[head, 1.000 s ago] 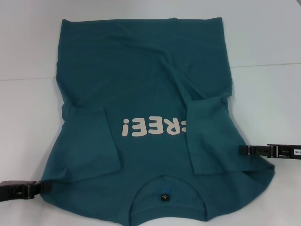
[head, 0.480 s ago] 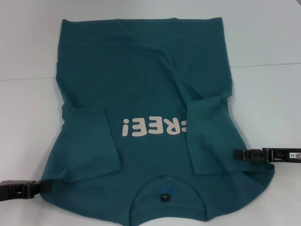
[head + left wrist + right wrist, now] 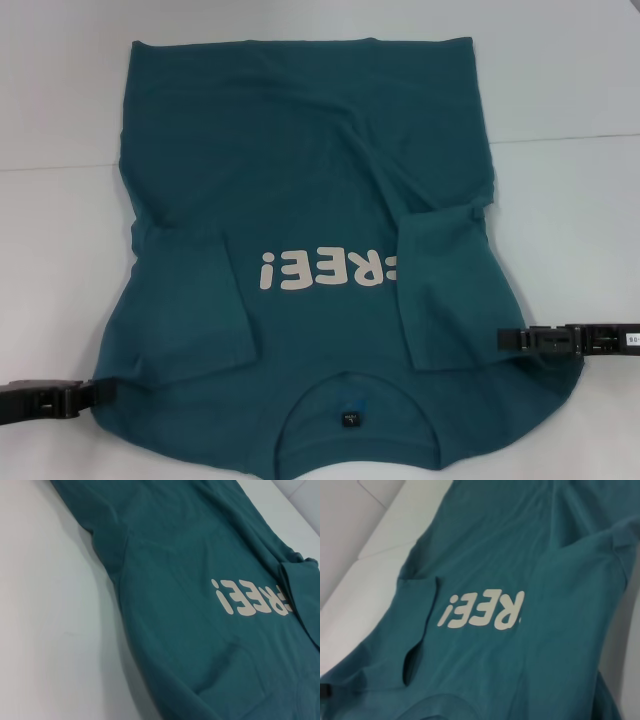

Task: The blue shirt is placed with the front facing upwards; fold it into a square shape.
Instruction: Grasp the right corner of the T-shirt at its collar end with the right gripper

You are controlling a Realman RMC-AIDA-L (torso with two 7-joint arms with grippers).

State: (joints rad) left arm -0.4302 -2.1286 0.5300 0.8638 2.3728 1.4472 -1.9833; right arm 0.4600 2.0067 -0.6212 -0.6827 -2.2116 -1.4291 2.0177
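Note:
The blue shirt [image 3: 300, 180] lies flat on the white table, front up, collar toward me and hem at the far side. Cream lettering [image 3: 330, 270] reads upside down across the chest, and a dark neck label [image 3: 349, 417] shows inside the collar. Both short sleeves are folded inward over the chest. My left gripper [image 3: 97, 392] rests low at the shirt's near left shoulder edge. My right gripper [image 3: 503, 341] reaches over the right edge, beside the folded right sleeve. The wrist views show the shirt [image 3: 190, 570] [image 3: 520, 555] and its lettering, but not the fingers.
The white table [image 3: 570, 200] extends on both sides of the shirt and beyond the hem. A faint seam line crosses the table at mid-depth. Creases run diagonally across the shirt's far right part.
My right gripper has moved inward and nearer to me, onto the shirt's right edge. The left gripper has edged slightly inward at the left shoulder. The shirt lies as before.

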